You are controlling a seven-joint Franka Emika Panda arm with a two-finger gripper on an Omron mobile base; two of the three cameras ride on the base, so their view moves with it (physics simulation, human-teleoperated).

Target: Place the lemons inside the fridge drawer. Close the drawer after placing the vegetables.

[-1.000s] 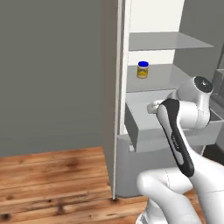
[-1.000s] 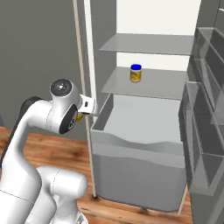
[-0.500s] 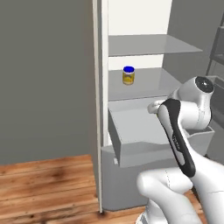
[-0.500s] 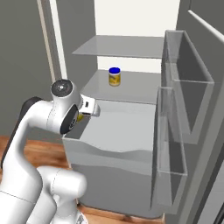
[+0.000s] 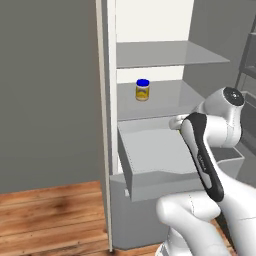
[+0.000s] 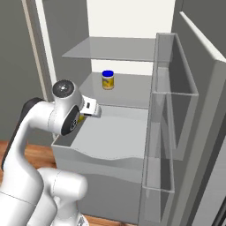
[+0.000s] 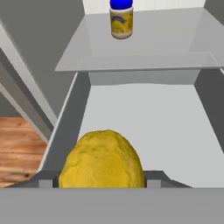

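Lemon (image 7: pixel 102 159): bumpy, oval, grasped in jaws (image 7: pixel 102 183) | fridge drawer (image 5: pixel 155 150): open, smooth grey box | jar (image 5: pixel 142 90): blue-lidded cylinder

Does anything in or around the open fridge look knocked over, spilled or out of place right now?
Nothing stands out. The blue-lidded jar stands upright on the shelf, the fridge drawer is pulled out and level with a clean floor, and a lemon sits between the jaws of the gripper, above the drawer's near end.
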